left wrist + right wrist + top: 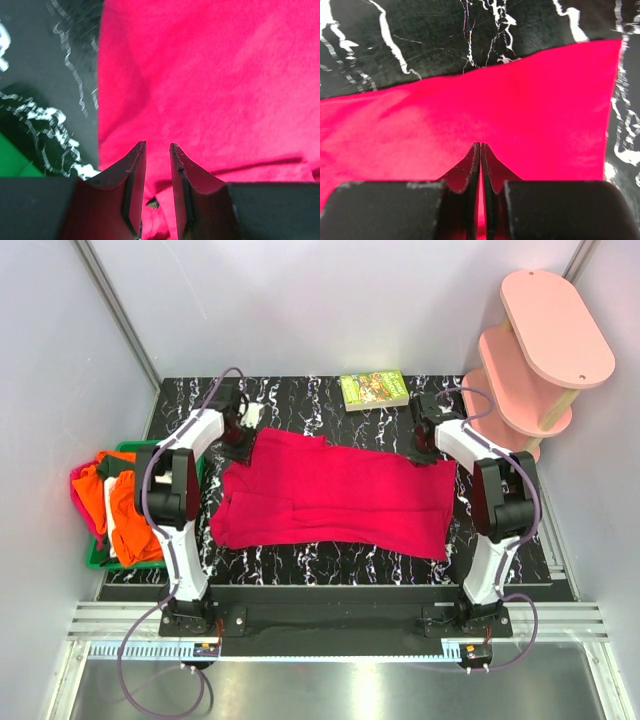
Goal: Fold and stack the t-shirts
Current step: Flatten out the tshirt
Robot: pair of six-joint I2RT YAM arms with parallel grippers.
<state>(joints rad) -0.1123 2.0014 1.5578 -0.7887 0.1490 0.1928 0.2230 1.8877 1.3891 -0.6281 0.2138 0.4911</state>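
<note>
- One black marbled counter (pixel 330 562) fills the middle of the top view.
- One crimson t-shirt (pixel 330 495) lies spread flat at its centre. The left jaws are slightly open over the shirt's 10 o'clock corner. The right jaws are closed tight on its 2 o'clock corner.
- One pink three-tier shelf (pixel 545 340) stands at 2 o'clock, just beyond the counter's corner.
- One green bin (pixel 97 558) at 9 o'clock holds heaped orange, white and magenta shirts (pixel 130 510); their number cannot be told.
- One green book (pixel 374 389) lies at 12 o'clock, apart from the shirt.

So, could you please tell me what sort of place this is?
Probably a robot lab cell: white enclosure walls, two arms bolted at a marbled table, a red t-shirt spread on it.
</note>
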